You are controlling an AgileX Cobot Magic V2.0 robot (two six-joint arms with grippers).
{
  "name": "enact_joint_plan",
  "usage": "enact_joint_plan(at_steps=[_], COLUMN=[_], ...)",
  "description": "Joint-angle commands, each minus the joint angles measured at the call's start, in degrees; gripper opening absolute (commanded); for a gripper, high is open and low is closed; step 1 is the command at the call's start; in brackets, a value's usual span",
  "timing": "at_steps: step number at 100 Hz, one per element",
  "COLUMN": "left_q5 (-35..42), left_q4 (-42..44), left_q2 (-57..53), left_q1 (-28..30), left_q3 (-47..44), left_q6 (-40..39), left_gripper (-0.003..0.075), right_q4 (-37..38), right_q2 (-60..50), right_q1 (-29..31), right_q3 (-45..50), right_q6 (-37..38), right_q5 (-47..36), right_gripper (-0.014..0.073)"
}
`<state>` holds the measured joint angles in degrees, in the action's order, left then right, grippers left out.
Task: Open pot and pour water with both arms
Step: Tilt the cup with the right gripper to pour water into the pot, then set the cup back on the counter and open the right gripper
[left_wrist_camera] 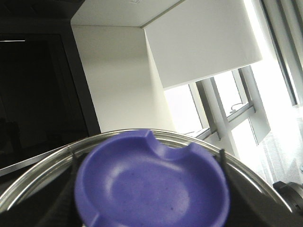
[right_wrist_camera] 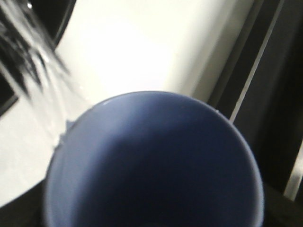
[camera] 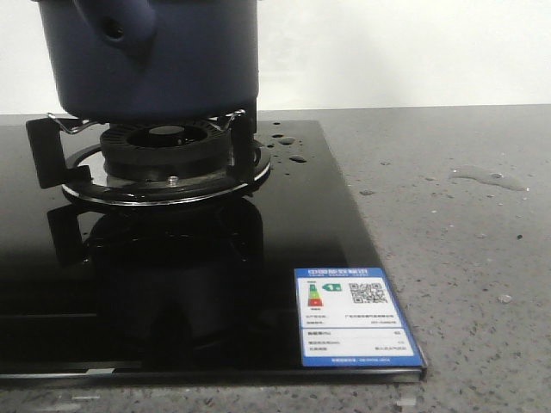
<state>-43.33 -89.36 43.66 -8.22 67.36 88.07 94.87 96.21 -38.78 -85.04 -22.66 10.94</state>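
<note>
Front view: pot (camera: 155,56) sat on burner (camera: 164,159) at 11 o'clock of frame, stubby handle (camera: 116,30) facing camera. Black glass hob (camera: 215,284) carried it on grey speckled bench (camera: 465,284). Water (camera: 491,179) lay as thin puddle at 2 o'clock, well apart from hob; small drops (camera: 288,146) on glass just beside burner. Energy label (camera: 355,317) at 5 o'clock corner. Left wrist view: blurred purple knob (left_wrist_camera: 151,187) on glass lid (left_wrist_camera: 246,172) filled lower frame. Right wrist view: blue cup (right_wrist_camera: 156,161) close up, clear stream (right_wrist_camera: 33,66) blurred beside it. Jaws of both arms: cannot tell.
</note>
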Motion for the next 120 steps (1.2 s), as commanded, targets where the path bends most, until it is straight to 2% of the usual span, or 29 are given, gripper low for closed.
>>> enact_joint_plan(at_steps=[1,34,44,49,50,55,75,85,93,109,120], left_q5=[1.63,1.53,1.42,1.29,1.29,1.03,0.46,0.46,0.46,0.59,0.59], left_q4=[-3.65,-3.51,-3.51,-3.51,-3.51,-3.51,-3.15,-2.02,-0.98,-0.6,-0.6], left_q2=[-0.22,-0.22,-0.22,-0.22,-0.22,-0.22,-0.22,-0.22,-0.22,-0.22,-0.22], left_q1=[-0.07,-0.07,-0.07,-0.07,-0.07,-0.07,-0.07,-0.07,-0.07,-0.07,-0.07], left_q3=[2.05,2.05,2.05,2.05,2.05,2.05,2.05,2.05,1.82,-0.05,-1.74], left_q6=[-0.63,-0.63,-0.63,-0.63,-0.63,-0.63,-1.66,-1.66,-1.66,-1.66,-1.66], left_gripper=[0.0326,0.0326,0.0326,0.0326,0.0326,0.0326,0.0326,0.0326,0.0326,0.0326,0.0326], right_q4=[4.18,5.6,0.23,-3.67,-4.8,-8.25,-12.27,-15.03,-20.45,-30.35,-30.92], right_q2=[-2.66,-2.76,-2.76,-2.76,-2.76,-2.87,-4.87,-7.46,-10.61,-19.28,-26.19], right_q1=[0.48,0.48,0.48,0.48,0.38,0.08,-2.89,-2.22,0.08,8.37,15.07], right_q3=[-2.79,-5.66,-5.66,-5.66,-5.66,-5.66,-5.66,-5.66,-4.97,3.76,15.73], right_q6=[-0.25,0.7,13.13,21.65,25.28,32.57,44.42,50.88,55.38,60.71,67.92], right_q5=[0.88,0.62,0.62,1.46,1.88,3.77,19.93,25.98,29.55,26.05,16.28], right_gripper=[0.0214,0.0214,0.0214,0.0214,0.0214,0.0214,0.0215,0.0215,0.0216,0.0217,0.0217])
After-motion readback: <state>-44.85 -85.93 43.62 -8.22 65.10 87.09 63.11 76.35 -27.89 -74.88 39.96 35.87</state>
